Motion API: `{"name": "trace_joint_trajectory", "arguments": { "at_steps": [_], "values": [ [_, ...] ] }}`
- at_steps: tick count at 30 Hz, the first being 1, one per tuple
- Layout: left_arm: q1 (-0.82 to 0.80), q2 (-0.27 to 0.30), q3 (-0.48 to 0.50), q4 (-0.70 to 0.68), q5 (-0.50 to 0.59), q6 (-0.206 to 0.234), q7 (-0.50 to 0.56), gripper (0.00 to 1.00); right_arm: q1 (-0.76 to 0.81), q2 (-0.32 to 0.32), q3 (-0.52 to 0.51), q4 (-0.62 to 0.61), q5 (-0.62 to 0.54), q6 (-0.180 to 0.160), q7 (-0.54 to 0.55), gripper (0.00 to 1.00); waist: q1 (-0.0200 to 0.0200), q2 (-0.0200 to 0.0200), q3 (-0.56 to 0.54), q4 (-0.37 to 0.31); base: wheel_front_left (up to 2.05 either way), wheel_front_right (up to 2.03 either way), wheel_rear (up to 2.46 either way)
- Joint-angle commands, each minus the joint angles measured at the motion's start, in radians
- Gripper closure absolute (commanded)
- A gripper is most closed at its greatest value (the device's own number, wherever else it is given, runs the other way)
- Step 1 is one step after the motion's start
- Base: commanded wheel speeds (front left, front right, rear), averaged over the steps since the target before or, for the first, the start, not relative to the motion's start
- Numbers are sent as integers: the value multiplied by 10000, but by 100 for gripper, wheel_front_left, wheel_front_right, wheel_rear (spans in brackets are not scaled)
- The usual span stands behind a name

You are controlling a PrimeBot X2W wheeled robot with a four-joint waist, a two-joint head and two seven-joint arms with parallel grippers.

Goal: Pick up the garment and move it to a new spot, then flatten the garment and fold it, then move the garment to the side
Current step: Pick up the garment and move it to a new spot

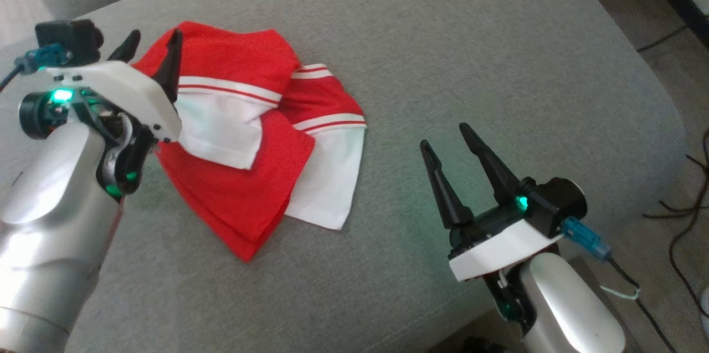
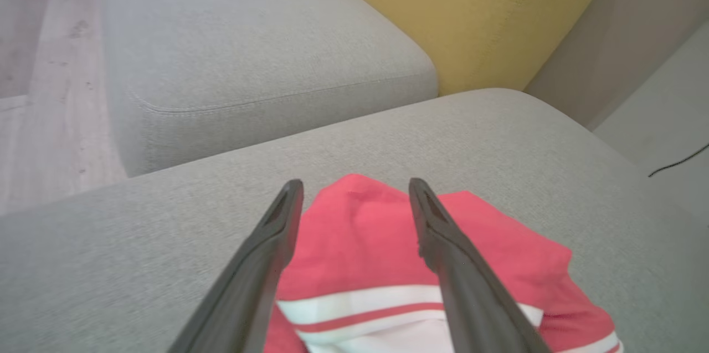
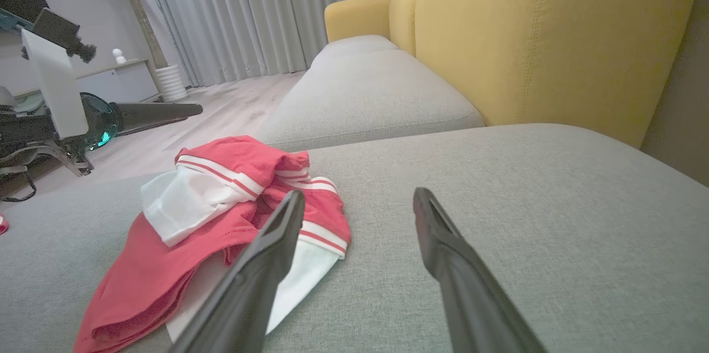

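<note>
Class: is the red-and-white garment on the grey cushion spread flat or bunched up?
Bunched up: the garment lies in crooked overlapping layers, red folds across white panels.

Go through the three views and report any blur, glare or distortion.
Head view: slightly soft, bright glare on the left forearm, green light tinting the cushion near the right hand. Left wrist view: hazy, garment washed to pink. Right wrist view: sharpest, wide-angle stretch at edges.

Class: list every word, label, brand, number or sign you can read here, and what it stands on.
None can be read.
The garment bears only red and white stripes, no lettering.
No legible marks show on the left hand, the right hand or the sofa.
</note>
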Motion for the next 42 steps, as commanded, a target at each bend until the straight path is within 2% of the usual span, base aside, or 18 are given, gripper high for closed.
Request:
{"name": "trace_joint_trajectory", "arguments": {
  "at_steps": [1,7,12,16,22,24,25,28,33,38,42],
  "values": [
    [-576,347,347,-159,127,-77,-252,0,-294,149,133,-304,-40,-7,-108,0,-2,0,-82,146,0,0,0],
    [-113,132,351,-56,380,-339,-1849,0,-211,101,-211,-223,-362,-7,-108,0,-2,0,-473,781,0,0,0],
    [1008,-22,356,-492,516,-250,-3210,0,32,-126,-735,-249,-722,-7,-108,0,-2,0,-944,1437,0,0,0],
    [2117,-179,339,-995,775,139,-4234,0,346,-317,-1293,-297,-947,-7,-108,0,-2,0,-1250,2022,0,0,0],
    [3888,-616,670,-1933,1327,856,-4678,0,753,-565,-1930,-276,-1225,-7,-108,0,-2,0,-1566,2779,0,0,0],
    [4512,-773,1118,-2474,1756,1069,-4687,0,870,-586,-2151,-279,-1293,-7,-108,0,-2,0,-1654,3012,0,0,0],
    [5221,-999,1653,-2952,2193,1184,-4690,0,997,-588,-2361,-296,-1362,-7,-108,0,-2,0,-1735,3226,0,0,0],
    [6228,-1366,2402,-3514,2995,1233,-4692,0,1200,-589,-2594,-253,-1482,-7,-108,0,-2,0,-1875,3519,0,0,0],
    [7335,-1929,3336,-4032,4011,990,-4693,0,1447,-509,-2945,-172,-1545,-7,-108,0,-2,0,-1972,3890,0,0,0],
    [8400,-2722,4380,-4363,4917,408,-4694,0,1758,-319,-3348,-54,-1524,-7,-109,0,-2,0,-2102,4225,0,0,0],
    [8877,-3073,4881,-4455,5637,-99,-4694,0,1959,-191,-3560,56,-1541,-7,-109,0,-2,0,-2171,4409,0,0,0]
  ]
}}
